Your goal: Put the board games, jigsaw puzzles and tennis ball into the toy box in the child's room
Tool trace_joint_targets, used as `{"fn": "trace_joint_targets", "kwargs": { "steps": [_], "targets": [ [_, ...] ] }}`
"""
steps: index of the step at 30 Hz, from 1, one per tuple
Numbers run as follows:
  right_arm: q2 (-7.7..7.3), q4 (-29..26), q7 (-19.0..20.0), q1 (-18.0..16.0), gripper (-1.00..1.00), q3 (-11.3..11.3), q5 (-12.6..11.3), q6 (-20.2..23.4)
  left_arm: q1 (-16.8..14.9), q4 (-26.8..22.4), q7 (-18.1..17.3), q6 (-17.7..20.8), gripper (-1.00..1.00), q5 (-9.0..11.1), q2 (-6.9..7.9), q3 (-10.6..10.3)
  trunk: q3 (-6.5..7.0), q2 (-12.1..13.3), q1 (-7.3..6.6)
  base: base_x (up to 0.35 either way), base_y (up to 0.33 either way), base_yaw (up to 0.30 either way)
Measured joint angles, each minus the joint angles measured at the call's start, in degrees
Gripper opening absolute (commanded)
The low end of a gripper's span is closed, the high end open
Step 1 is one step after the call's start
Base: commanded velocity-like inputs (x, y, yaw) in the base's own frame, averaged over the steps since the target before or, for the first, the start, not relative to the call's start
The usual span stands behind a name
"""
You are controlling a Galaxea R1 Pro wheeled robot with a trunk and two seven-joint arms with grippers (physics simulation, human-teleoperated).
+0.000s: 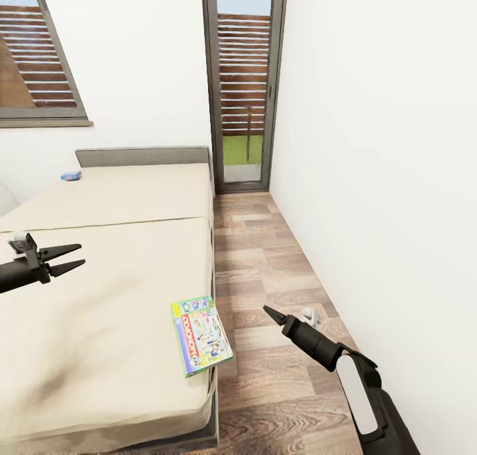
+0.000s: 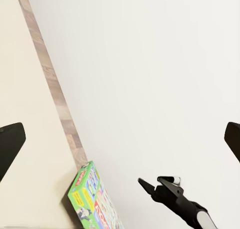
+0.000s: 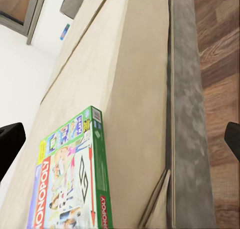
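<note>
**Green Monopoly box at the bed's edge, both grippers empty**

Nearest the head camera is the right gripper [image 1: 273, 314], reaching over the wood floor [image 1: 265, 269] beside the bed [image 1: 99, 296]. Its fingers look close together in the head view, yet the right wrist view shows its fingertips [image 3: 10, 146] set wide apart at either side of the frame, so I judge it open and holding nothing. The left gripper [image 1: 71, 256] hovers above the mattress with jaws parted, also empty.

The green board game [image 1: 201, 334], lettered MONOPOLY, lies flat on the mattress at the bed's floor-side edge, near the foot. One corner seems to jut slightly past that edge. Its long axis runs roughly along the bed's length, skewed a little, with the far end toward the headboard [image 1: 142, 155].

The box is likely light, stiff cardboard with a slick printed lid, so a pinch across its thin side at the overhanging edge seems the surest hold.

A smaller blue board game [image 1: 71, 175] rests on the mattress next to the headboard, well apart from the green one.
</note>
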Motion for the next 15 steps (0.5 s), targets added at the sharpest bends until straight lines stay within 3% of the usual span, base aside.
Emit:
{"fn": "trace_joint_targets", "kwargs": {
  "steps": [8,12,15],
  "targets": [
    [-0.55,1.18,0.01,-0.16,1.00,-1.92,-0.06,0.33,0.00,-0.01,0.01,0.00,1.00,-0.03,0.00,0.00,0.00,0.00,-0.01,-0.015,0.000,0.000],
    [-1.95,2.46,-0.01,-0.18,1.00,-2.86,-0.32,0.68,0.00,0.00,0.01,0.00,1.00,-0.02,0.00,0.00,0.00,0.00,-0.01,-0.002,0.000,0.000],
    [-3.69,4.79,0.23,-0.39,1.00,-4.33,-1.86,0.92,0.00,-0.02,0.01,0.00,1.00,-0.04,0.00,0.00,0.00,0.00,-0.01,0.000,0.000,0.000]
  ]
}}
